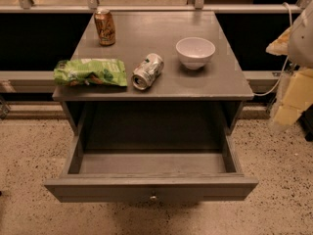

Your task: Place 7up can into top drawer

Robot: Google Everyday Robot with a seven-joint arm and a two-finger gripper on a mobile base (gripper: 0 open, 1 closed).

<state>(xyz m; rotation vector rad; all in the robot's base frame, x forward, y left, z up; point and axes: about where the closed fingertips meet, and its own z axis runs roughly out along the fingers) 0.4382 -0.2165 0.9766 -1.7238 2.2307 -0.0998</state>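
Note:
The 7up can [147,71] lies on its side on the grey cabinet top [146,33], near the front edge at the middle, with its shiny top facing me. The top drawer [98,189] is pulled out wide below it, and its inside shows nothing in it. Its small round knob [153,198] is centred on the front. My gripper [292,99] is a pale, blurred shape at the right edge of the view, off to the right of the cabinet and well apart from the can.
A brown-orange can [104,27] stands upright at the back left of the top. A green snack bag [90,72] lies left of the 7up can. A white bowl [195,52] sits to its right. Speckled floor surrounds the cabinet.

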